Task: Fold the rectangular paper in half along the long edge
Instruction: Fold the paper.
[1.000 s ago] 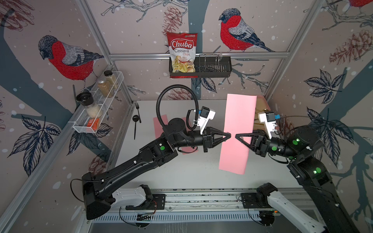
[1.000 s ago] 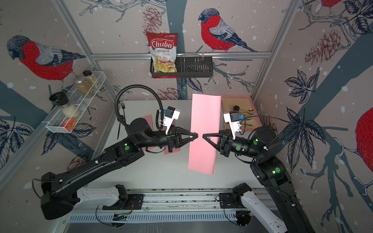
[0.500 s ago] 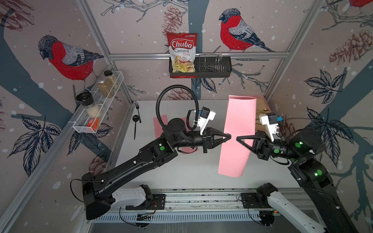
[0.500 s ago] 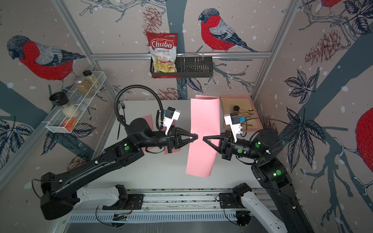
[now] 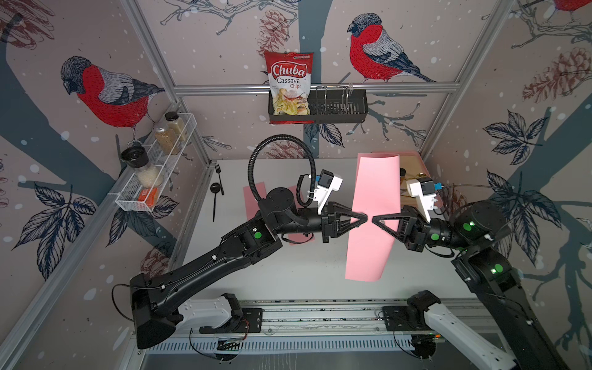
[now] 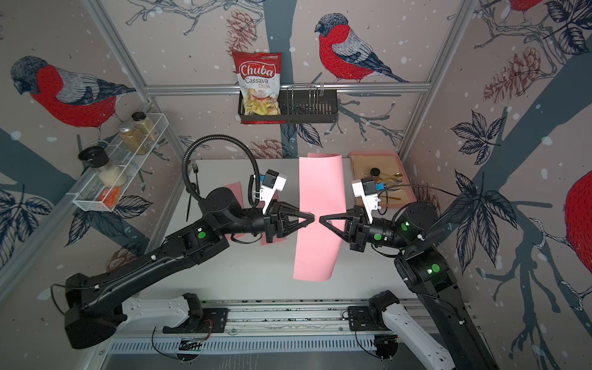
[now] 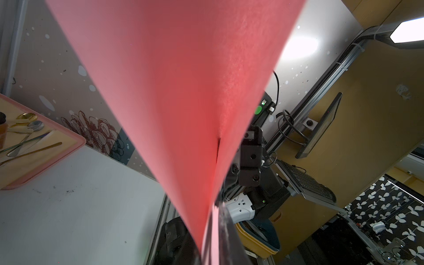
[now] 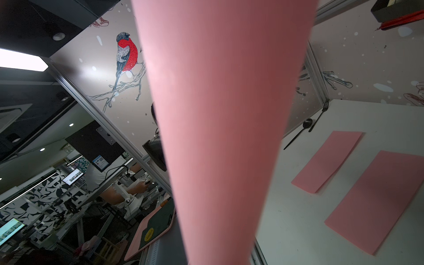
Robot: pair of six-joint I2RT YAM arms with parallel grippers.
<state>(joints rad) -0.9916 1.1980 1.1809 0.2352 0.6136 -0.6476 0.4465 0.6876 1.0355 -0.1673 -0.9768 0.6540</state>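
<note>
The pink rectangular paper hangs in the air over the white table, its length running from far to near. It sags into a trough between my two grippers, and its far end curls over. My left gripper and right gripper point at each other with their tips almost touching at the sheet's middle. The right one is shut, the left one slightly open. In the left wrist view the paper runs down between the dark fingers. In the right wrist view the paper hides the jaws.
Two more pink sheets lie on the table under the left arm. A black spoon and fork lie at the back left. A tray with cutlery stands at the back right. A wall rack holds a chips bag.
The two grippers have hardly moved. The paper has gone from a flat sheet to a narrower, sagging trough with a curled far end.
</note>
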